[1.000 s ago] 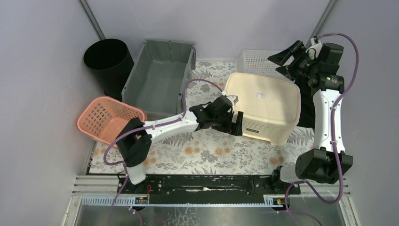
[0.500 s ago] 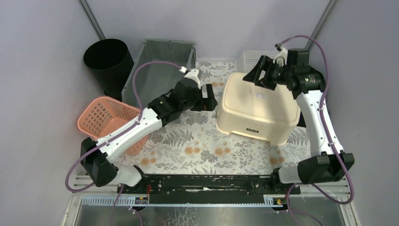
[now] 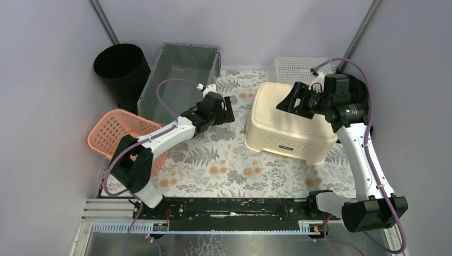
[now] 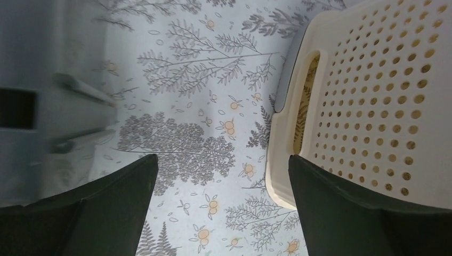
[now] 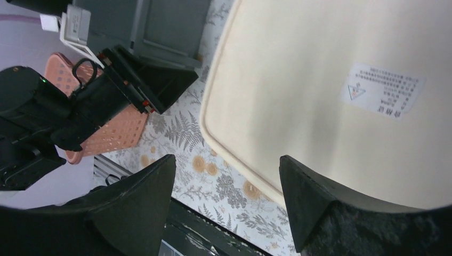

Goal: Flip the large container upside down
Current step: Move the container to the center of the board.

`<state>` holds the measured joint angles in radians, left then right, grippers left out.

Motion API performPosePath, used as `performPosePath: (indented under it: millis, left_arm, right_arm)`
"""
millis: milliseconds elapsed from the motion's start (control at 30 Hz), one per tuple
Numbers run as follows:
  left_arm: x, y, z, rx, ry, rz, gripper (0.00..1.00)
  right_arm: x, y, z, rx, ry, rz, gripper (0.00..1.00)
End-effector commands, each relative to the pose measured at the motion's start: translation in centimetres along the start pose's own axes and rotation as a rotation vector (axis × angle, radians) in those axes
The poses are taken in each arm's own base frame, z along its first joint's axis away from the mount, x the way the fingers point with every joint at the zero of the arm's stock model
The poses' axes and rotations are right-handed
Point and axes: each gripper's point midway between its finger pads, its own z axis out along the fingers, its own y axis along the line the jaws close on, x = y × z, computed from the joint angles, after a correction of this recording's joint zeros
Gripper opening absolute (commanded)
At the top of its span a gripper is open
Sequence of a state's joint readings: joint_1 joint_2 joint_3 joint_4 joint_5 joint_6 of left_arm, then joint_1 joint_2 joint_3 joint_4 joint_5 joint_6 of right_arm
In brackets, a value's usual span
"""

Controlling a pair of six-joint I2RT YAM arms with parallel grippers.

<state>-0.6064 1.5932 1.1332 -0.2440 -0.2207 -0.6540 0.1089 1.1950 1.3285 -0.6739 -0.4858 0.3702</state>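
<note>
While its perforated sides flare downward, the cream container lies bottom-up

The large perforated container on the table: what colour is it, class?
The large container is cream; the top external view shows it best.

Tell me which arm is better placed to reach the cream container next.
Right, probably. The right end effector hangs over the upturned base of the cream container, fingers apart. The left end effector, also open, sits off its left side over the floral mat, apart from its wall.
</note>
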Motion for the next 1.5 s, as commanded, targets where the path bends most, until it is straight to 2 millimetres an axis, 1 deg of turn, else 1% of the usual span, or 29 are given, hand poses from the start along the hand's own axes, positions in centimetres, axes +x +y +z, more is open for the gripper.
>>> performPosePath:
  millis: [0, 100, 167, 400, 567, 667, 733, 800, 867, 1000, 1100, 1200, 1267, 1367, 1467]
  left_arm:
    - [-1.6, -1.4, 2.3, 0.062, -0.060, -0.046, 1.00]
    - [-0.5, -1.9, 2.8, 0.080, -0.036, -0.041, 1.00]
    - [0.3, -2.3, 2.7, 0.091, -0.020, -0.030, 1.00]
    - [3.1, -4.4, 1.0, 0.138, 0.017, 0.018, 1.00]
    - [4.3, -5.0, 0.5, 0.128, 0.016, 0.049, 1.00]
    - [3.4, -4.9, 0.3, 0.108, -0.016, 0.049, 1.00]
    - [2.5, -5.6, -0.2, 0.130, -0.047, 0.048, 1.00]
    - [1.2, -6.2, -0.7, 0.136, -0.099, 0.050, 1.00]
    - [-0.1, -6.3, -1.0, 0.120, -0.153, 0.046, 1.00]
    - [-2.3, -5.6, -1.1, 0.031, -0.243, 0.029, 1.00]
    - [-3.3, -6.1, -0.6, 0.019, -0.273, 0.024, 1.00]
    - [-3.6, -7.0, 0.3, 0.030, -0.270, 0.037, 1.00]
    - [-3.4, -7.4, 1.0, 0.032, -0.259, 0.047, 1.00]
    - [-2.5, -7.8, 2.1, 0.040, -0.226, 0.060, 1.00]
    - [-1.1, -8.2, 2.6, 0.063, -0.180, 0.070, 1.00]
  right_arm:
    - [1.6, -1.4, 0.7, 0.028, 0.015, -0.005, 0.78]
    - [2.3, -1.9, 0.8, 0.040, 0.022, 0.002, 0.78]
    - [2.4, -2.1, 0.7, 0.051, 0.017, 0.001, 0.78]
    - [2.3, -2.3, 0.2, 0.076, 0.006, -0.003, 0.79]
    - [2.6, -2.6, 0.0, 0.085, 0.000, -0.005, 0.79]
    - [2.7, -2.4, -0.1, 0.080, -0.003, -0.004, 0.79]
    - [2.8, -2.3, -0.3, 0.073, -0.003, -0.005, 0.79]
    - [2.8, -2.2, -0.4, 0.070, -0.009, -0.008, 0.79]
    - [2.9, -2.1, -0.5, 0.068, -0.012, -0.010, 0.79]
    - [2.8, -2.0, -0.6, 0.062, -0.011, -0.009, 0.79]
    - [2.7, -1.8, -0.7, 0.060, -0.017, -0.007, 0.79]
    - [2.6, -1.7, -0.8, 0.059, -0.021, -0.007, 0.79]
    - [2.5, -1.6, -1.0, 0.057, -0.026, -0.009, 0.79]
    - [2.5, -1.6, -1.2, 0.062, -0.026, -0.015, 0.79]
    - [2.5, -1.7, -1.2, 0.069, -0.025, -0.018, 0.79]
